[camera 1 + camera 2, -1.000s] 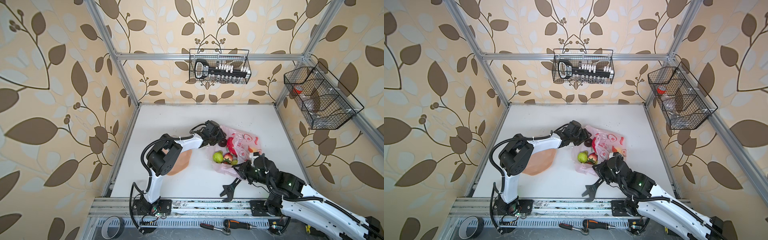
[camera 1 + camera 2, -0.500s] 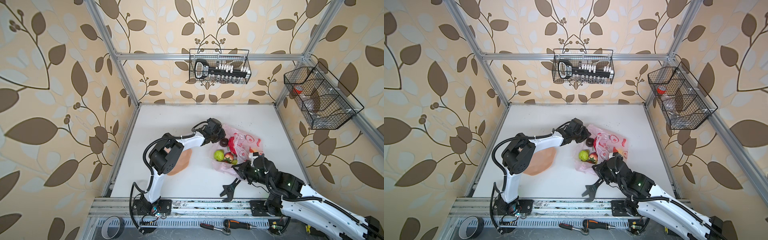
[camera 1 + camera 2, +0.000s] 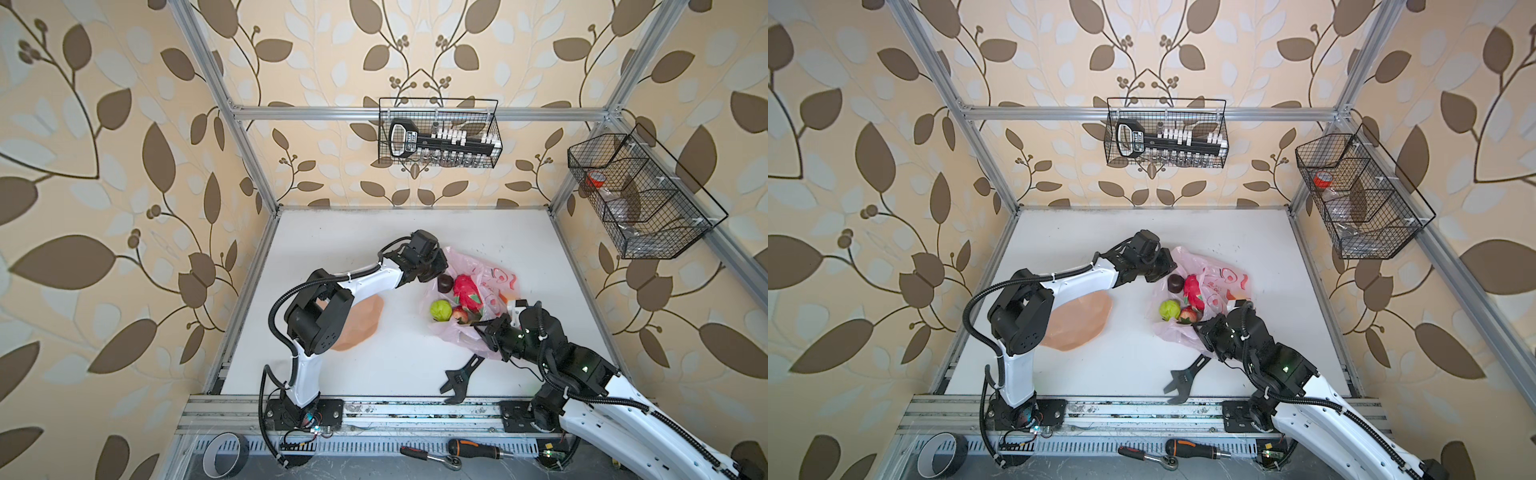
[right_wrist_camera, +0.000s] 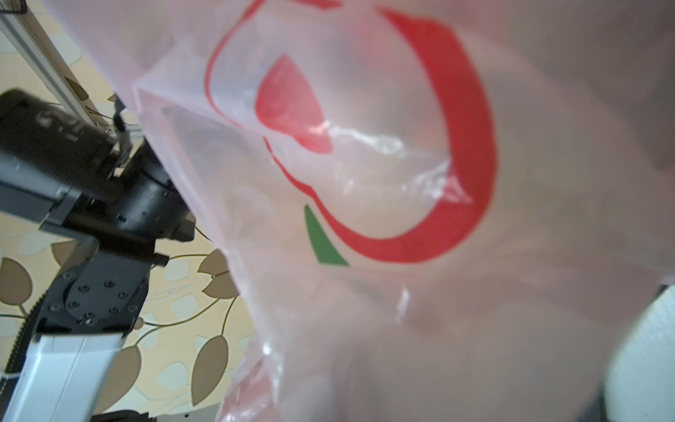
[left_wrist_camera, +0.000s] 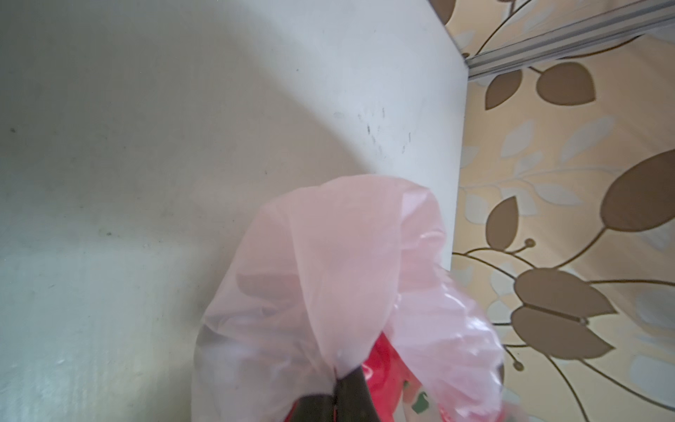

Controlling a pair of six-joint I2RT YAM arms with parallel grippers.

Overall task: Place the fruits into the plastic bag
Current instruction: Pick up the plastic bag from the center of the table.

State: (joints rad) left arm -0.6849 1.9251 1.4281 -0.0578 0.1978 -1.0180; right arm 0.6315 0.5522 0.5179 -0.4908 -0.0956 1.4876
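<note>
Plastic bag (image 3: 492, 272) mid-table, fruits (image 3: 440, 310) lying in its open mouth.
Thin, limp, slick film, light even when loaded, I judge, and best pinched at the rim. Its mouth faces the peach plate (image 3: 368, 320), long axis running off to my right. My left pincer (image 5: 338, 380) is clamped on the far rim, my right pincer (image 3: 482, 329) on the near rim.

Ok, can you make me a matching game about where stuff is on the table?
Things
1. round green fruit
2. pale pink plastic bag
3. peach faceted plate
4. black metal wrench

Places
A. partly hidden under the left arm
B. nearest the white table's front edge
C. beside a small red fruit
D. pinched in the left gripper's shut jaws

Pairs: 1-C, 2-D, 3-A, 4-B
</note>
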